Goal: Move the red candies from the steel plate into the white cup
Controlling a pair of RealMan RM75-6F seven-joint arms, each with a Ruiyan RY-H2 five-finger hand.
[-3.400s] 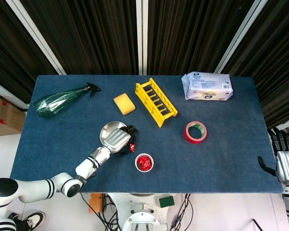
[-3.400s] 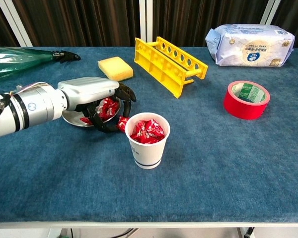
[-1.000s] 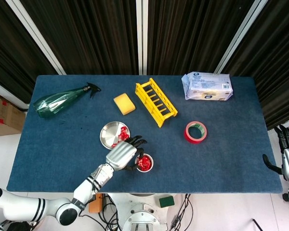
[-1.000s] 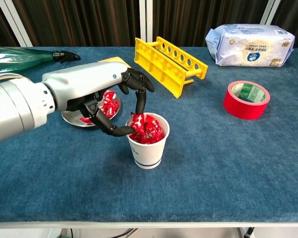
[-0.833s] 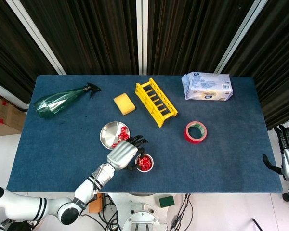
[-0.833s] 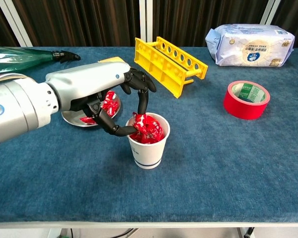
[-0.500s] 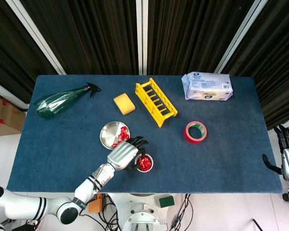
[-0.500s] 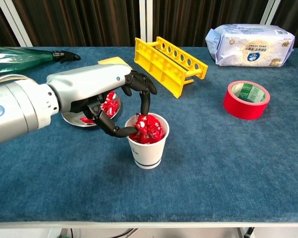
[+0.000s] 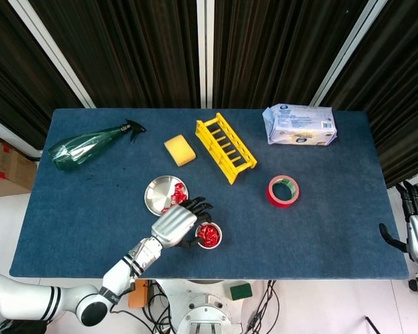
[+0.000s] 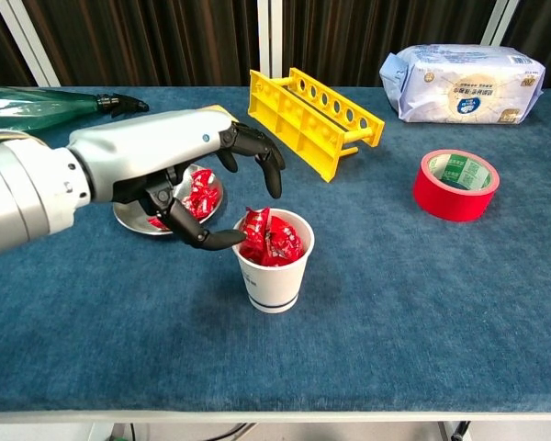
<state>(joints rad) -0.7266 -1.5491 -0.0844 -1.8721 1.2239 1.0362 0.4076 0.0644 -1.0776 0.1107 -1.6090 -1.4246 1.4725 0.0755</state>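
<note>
The white cup stands near the table's front edge, heaped with red candies. Left of it, the steel plate holds a few more red candies. My left hand hovers just left of and above the cup's rim, fingers spread, nothing between them. The thumb reaches toward the cup's near-left rim; whether it touches I cannot tell. My right hand hangs off the table's right edge, fingers apart and holding nothing; the chest view does not show it.
A red tape roll lies right of the cup. Behind it are a yellow rack, a yellow sponge and a wipes pack. A green spray bottle lies at the far left.
My left hand carried a candy from the plate to the cup, let it go onto the heap, and has now lifted slightly up and left with its fingers spread.
</note>
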